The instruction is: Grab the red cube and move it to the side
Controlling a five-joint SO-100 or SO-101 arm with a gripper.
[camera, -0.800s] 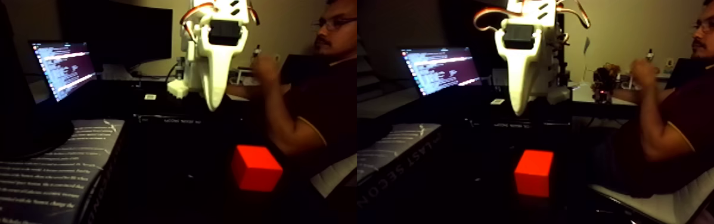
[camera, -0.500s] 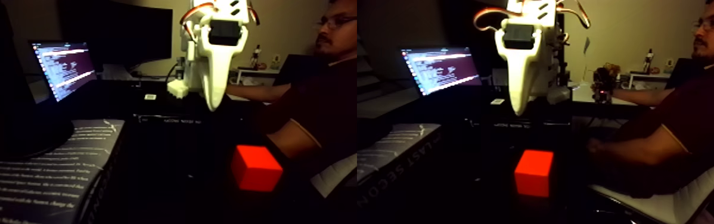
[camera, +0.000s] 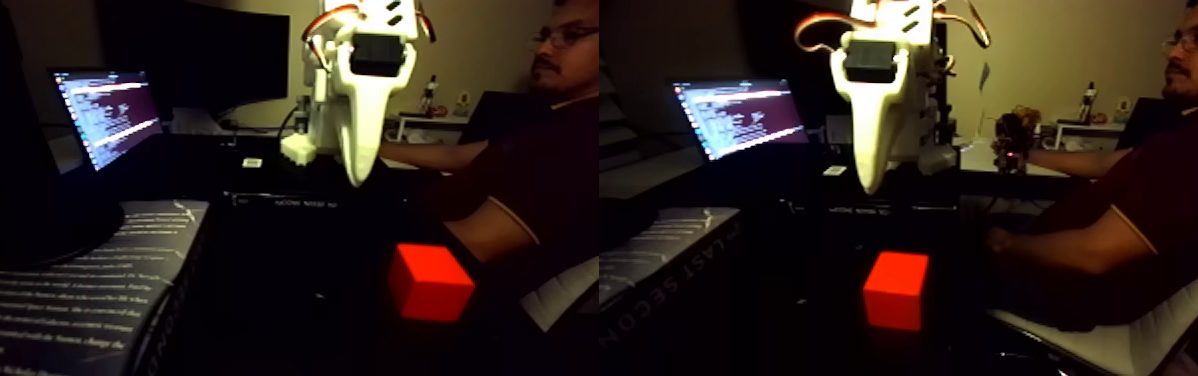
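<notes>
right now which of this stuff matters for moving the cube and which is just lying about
Part of the job:
- red cube on the dark table
- white gripper, hanging above and behind the cube

Just lying about:
- lit laptop
- printed book at the left
- seated person at the right

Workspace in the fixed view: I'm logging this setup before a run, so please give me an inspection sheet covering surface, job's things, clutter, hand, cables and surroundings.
Surface: dark table, dimly lit; detail hard to read.
Job's things: red cube sits on the table, untouched, apart from the hand.
Clutter: printed box at left of the left half; a lit laptop behind it.
Hand: white hand hangs well above the cube, pointing down; whether open or shut cannot be told.
Cables: orange and white wires loop at the arm's top.
Surroundings: a person sits close at right, one forearm by the table; dark monitor behind.
</notes>
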